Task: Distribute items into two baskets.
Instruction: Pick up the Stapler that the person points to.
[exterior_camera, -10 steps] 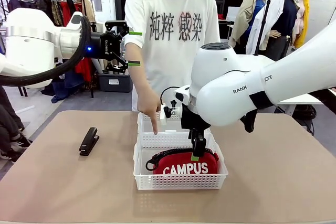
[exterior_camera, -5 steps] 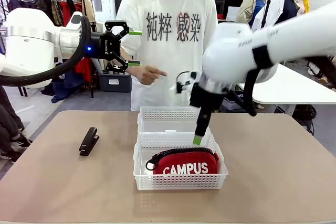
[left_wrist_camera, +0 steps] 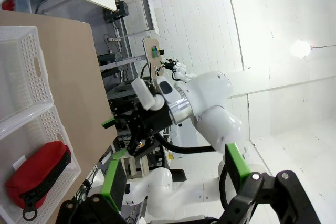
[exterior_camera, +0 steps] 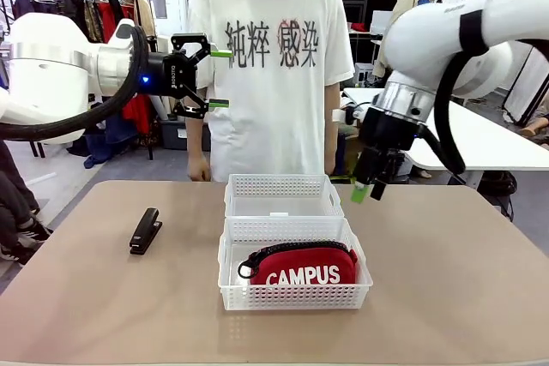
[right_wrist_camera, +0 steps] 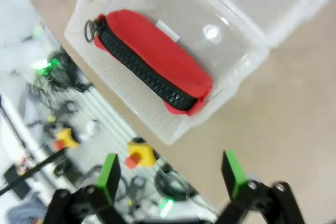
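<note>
CAMPUS pouch [exterior_camera: 300,267] sits in near basket [exterior_camera: 292,297]; stapler [exterior_camera: 145,230] on bare table; both left gripper [exterior_camera: 220,79] and right gripper [exterior_camera: 366,191] open, empty; left should straddle stapler's narrow sides for far basket [exterior_camera: 283,184].

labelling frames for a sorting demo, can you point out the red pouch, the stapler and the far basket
red pouch [exterior_camera: 302,261]: front view, on its red face just above the white lettering.
stapler [exterior_camera: 145,230]: front view, on the middle of its black body.
far basket [exterior_camera: 283,185]: front view, on its far lattice wall.
</note>
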`<state>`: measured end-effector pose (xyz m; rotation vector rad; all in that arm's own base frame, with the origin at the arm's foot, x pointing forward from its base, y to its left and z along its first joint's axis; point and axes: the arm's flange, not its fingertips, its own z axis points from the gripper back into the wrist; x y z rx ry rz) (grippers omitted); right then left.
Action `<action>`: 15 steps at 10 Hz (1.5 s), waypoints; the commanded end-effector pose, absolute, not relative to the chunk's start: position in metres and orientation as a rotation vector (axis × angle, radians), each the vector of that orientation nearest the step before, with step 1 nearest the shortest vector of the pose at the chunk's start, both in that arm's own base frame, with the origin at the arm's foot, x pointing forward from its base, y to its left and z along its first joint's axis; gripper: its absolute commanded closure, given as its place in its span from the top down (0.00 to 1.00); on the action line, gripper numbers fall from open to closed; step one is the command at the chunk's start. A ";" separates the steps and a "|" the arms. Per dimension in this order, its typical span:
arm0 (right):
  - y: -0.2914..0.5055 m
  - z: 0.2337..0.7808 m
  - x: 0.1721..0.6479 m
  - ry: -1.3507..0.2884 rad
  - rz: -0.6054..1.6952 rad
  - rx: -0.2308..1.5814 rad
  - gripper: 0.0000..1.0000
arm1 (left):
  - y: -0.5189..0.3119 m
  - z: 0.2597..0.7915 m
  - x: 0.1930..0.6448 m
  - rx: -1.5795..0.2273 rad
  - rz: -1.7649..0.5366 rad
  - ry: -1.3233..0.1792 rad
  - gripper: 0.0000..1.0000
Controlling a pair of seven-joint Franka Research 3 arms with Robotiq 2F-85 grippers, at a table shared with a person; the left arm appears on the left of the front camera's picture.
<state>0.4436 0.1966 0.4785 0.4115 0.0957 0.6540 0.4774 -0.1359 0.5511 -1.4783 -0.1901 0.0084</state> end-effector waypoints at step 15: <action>0.051 0.531 0.511 0.023 -0.247 1.292 1.00 | -0.136 0.553 0.477 -1.479 0.006 -0.187 1.00</action>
